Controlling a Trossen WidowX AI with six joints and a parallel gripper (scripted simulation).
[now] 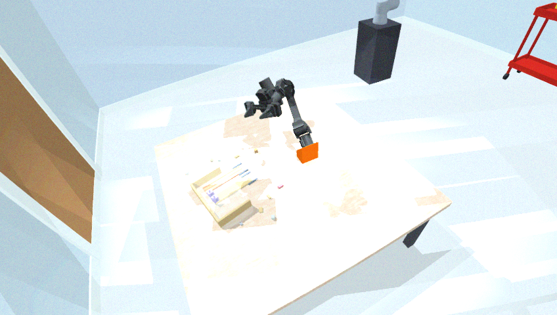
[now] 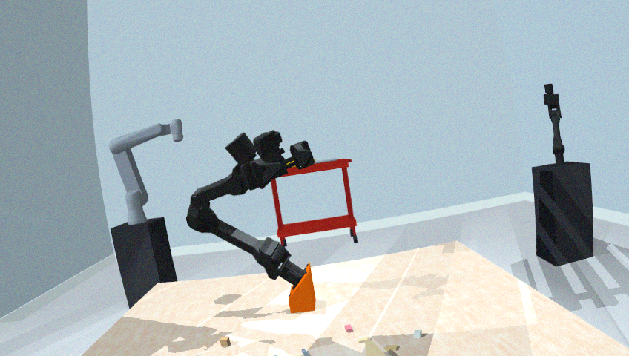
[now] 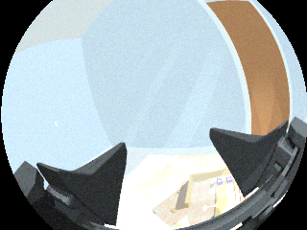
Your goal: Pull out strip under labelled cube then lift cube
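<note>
A pale table point(image 1: 312, 249) point(image 2: 419, 282) fills the middle of the room, a red cart point(image 1: 535, 70) point(image 2: 315, 226) standing on the floor past it. Taking the tray point(image 1: 236, 212) point(image 3: 191, 192) as landmark: small loose blocks lie scattered around it, a pink block point(image 1: 280, 186) point(image 2: 348, 328) among them, and the arm's orange base point(image 1: 309, 153) point(image 2: 303, 297) sits beyond its side where the blue strip ends stick out.

Strips point(image 1: 230, 180) lie side by side within the tray, their long axes running from the purple pieces point(image 1: 213, 195) point(image 3: 224, 180) near its back wall out toward the open side. I take the labelled cube to be one of those purple pieces; no label can be read, and which strip bears it I cannot tell.

The gripper point(image 1: 258, 113) point(image 3: 169, 136) is raised well above the table, fingers spread, nothing between them. From it, the tray lies lower, in the wrist view beneath the right-hand finger. In my judgement the approach must come down to the tray's open side and the pull run along the strip's length, away from the back wall; a crosswise tug could disturb neighbouring strips.
</note>
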